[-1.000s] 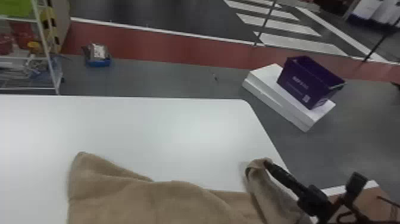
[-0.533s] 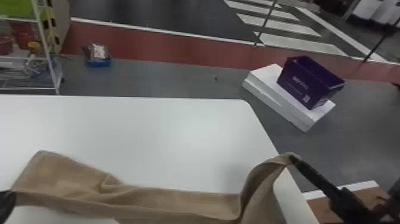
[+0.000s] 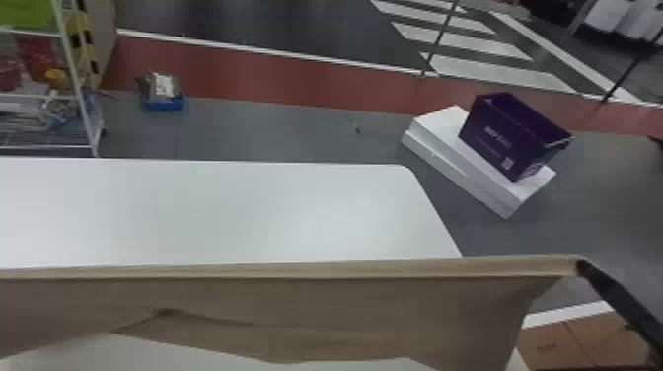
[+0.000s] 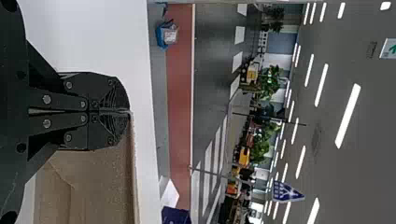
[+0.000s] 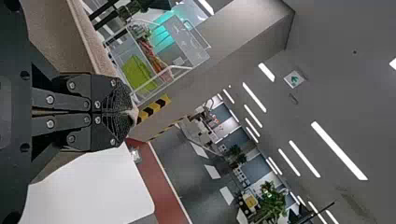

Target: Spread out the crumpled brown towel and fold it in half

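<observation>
Found left gripper closed, pinching one end of the upper edge of the brown towel. Moving rightward, recorded that edge drawn nearly straight above the white table; in the earlier head views, seen slack and bent, low over the tabletop. Noted cloth now hanging as a broad band below the edge, with a crease and an uneven lower border left of centre. Judged as a real gain in spreading: bunching mostly pulled out along the top, but possibly doubled over lower down. Found right gripper closed on the opposite end, out past the table's right side; shifted farther right since the last head view. Rated as still in the spreading step, fold not begun. Advise lowering both ends evenly, trailing the hem flat before any release. Beware of overpulling, with risk of a slipped corner, and of laying down that crease underneath.
</observation>
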You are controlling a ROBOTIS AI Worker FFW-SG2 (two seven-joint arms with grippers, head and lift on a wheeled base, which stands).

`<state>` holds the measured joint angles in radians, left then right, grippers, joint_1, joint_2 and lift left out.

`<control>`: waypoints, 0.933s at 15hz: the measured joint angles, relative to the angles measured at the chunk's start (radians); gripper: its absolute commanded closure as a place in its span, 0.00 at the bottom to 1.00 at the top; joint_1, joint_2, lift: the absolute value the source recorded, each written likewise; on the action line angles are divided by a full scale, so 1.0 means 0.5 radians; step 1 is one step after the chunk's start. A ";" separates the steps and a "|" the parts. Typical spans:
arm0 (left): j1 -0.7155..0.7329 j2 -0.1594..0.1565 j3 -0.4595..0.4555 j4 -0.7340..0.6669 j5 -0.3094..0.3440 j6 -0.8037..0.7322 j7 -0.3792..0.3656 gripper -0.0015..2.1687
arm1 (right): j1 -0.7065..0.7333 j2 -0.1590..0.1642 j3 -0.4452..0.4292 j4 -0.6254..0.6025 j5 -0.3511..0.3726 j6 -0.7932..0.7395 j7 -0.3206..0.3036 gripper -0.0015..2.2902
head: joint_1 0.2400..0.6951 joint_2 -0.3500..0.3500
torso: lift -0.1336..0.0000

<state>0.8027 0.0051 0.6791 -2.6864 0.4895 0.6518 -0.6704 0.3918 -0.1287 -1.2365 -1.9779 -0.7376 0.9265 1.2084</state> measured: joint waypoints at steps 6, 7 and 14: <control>-0.094 -0.007 0.345 -0.118 0.314 0.287 -0.043 0.61 | 0.017 0.099 -0.088 -0.231 -0.136 0.211 0.006 0.98 | 1.00 0.00 | 0.07; -0.115 -0.007 0.384 -0.142 0.341 0.336 -0.061 0.61 | 0.009 0.110 -0.112 -0.289 -0.162 0.274 0.003 0.98 | 1.00 0.00 | 0.07; -0.457 -0.007 0.919 -0.216 0.759 0.836 -0.145 0.61 | -0.193 0.115 -0.404 -0.538 -0.380 0.747 -0.073 0.98 | 1.00 0.08 | 0.07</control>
<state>0.5743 0.0015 1.1388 -2.7946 0.8691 1.0697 -0.7429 0.2953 -0.0711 -1.4384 -2.2469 -0.9274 1.2999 1.1721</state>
